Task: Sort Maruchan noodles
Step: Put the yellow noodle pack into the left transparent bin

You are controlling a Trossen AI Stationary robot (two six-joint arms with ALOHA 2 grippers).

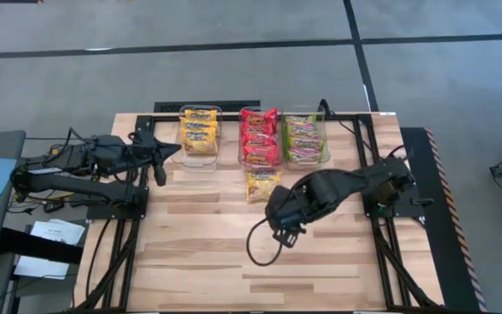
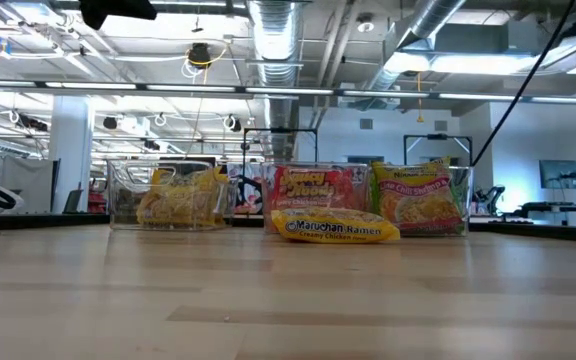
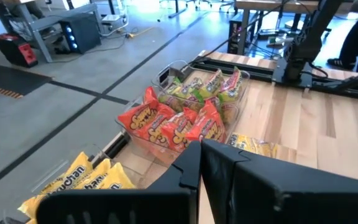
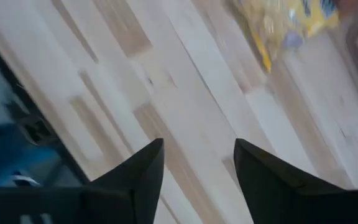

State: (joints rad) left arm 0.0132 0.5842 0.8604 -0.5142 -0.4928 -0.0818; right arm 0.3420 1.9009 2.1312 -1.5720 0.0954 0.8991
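One yellow noodle packet [image 1: 263,184] lies loose on the wooden table [image 1: 234,262], just in front of the middle bin [image 1: 260,137] and a little behind and to the left of the right gripper [image 1: 284,228], apart from it; that gripper hangs over bare boards with its fingers [image 4: 143,167] spread and nothing between them. In the low view the packet [image 2: 334,227] reads "Maruchan Ramen" with "Creamy Chicken" beneath. The other noodles are sorted in three clear bins along the far edge: yellow packets [image 1: 200,132] in the left bin [image 1: 200,153], red packets [image 1: 260,139] in the middle one, green packets [image 1: 303,139] in the right bin [image 1: 323,139], whose front packet shows "Chili". The left gripper [image 1: 157,153] waits beside the left bin, its fingers [image 3: 191,165] nearly together and holding nothing
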